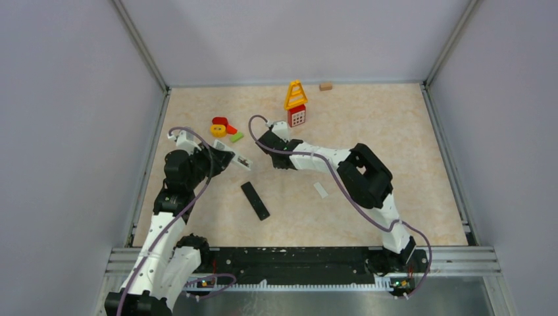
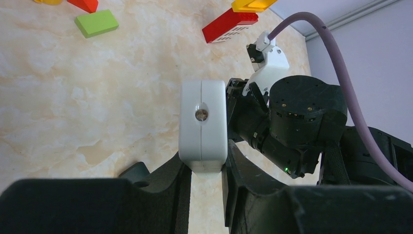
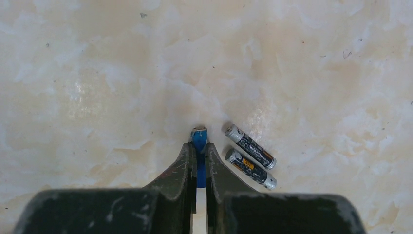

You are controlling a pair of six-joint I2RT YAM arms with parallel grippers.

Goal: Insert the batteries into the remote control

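My left gripper is shut on a white remote control, seen end-on, and holds it above the table; in the top view the remote sticks out to the right of that gripper. My right gripper is shut on a blue-wrapped battery at table level. Two dark silvery batteries lie side by side just right of its fingers. In the top view the right gripper is down near the table middle, right of the remote; the batteries are hidden there.
A black flat remote-like bar lies in front of the grippers, a small white strip to its right. Red, yellow and green toy pieces, a yellow-and-red block tower and a wooden block stand farther back.
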